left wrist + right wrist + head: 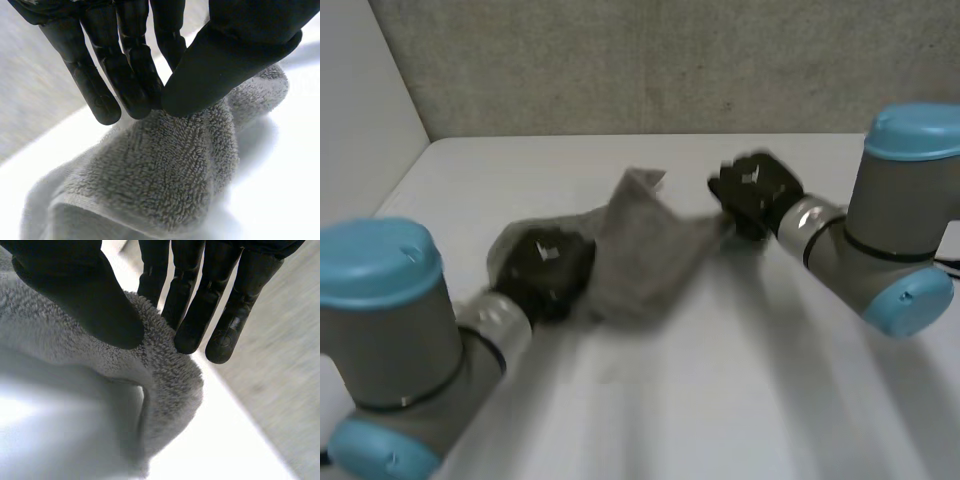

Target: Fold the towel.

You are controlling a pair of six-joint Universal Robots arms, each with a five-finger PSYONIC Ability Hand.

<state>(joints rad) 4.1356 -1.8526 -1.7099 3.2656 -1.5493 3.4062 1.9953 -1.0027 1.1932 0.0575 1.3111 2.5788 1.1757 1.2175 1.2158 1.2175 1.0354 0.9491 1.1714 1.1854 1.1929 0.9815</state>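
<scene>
grey towel point(642, 250) sits just left of frame ctr in the head view, bunched up & strung btwn both hands, w/ one peak of cloth poking toward the upper middle of the frame. can't tell how much of it rests on the white table point(740, 380), which takes up the lower half. left hand point(545, 265) is at ctr-left on the towel's left end, w/ cloth bunched behind & beside it. left arm point(390, 340) sits in the lower left corner. right hand point(755, 190) is right of ctr in the upper half, at the towel's right corner. right arm point(905, 225) comes in from the right edge. grey wall point(670, 60) runs across the top, w/ a white side wall point(360, 90) at upper left. left wrist view: the thumb point(235, 60) presses a ridge of terry cloth against the fingertips point(135, 95), so this hand is pinched on the towel point(160, 175). the rest of the cloth falls away past the fingertips in a thick fold w/ a hemmed edge, table beside it. right wrist view: the thumb point(90, 300) is on one side of a rolled towel point(170, 385) edge & near-straight fingers point(195, 315) are on the other, clamping the cloth btwn them. the cloth drapes away under the thumb, w/ table past the fingertips.
</scene>
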